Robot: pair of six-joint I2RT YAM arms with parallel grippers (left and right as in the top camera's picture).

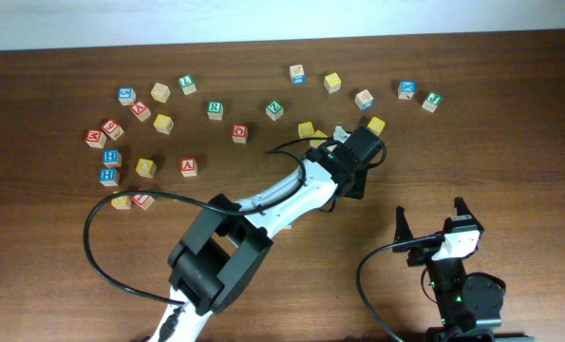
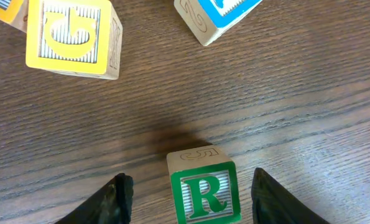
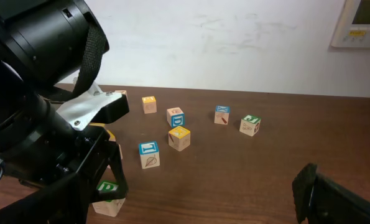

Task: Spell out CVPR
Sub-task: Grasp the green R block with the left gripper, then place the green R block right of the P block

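Green R block (image 2: 204,195) sits between spread jaws of left end effector (image 2: 191,194).

Seen from the left wrist, the green R block (image 2: 204,194) sits between the spread fingers of the left gripper (image 2: 191,179), with a gap of bare wood on each side. Beyond it mid frame is clear, up to a yellow block (image 2: 69,34) at upper left and a blue block (image 2: 217,15) at top centre. Overhead, the left arm (image 1: 282,195) bars the middle diagonally. Scattered blocks (image 1: 162,123) crowd the upper left. The table (image 1: 529,190) is bare at lower right around the right gripper (image 1: 430,211).
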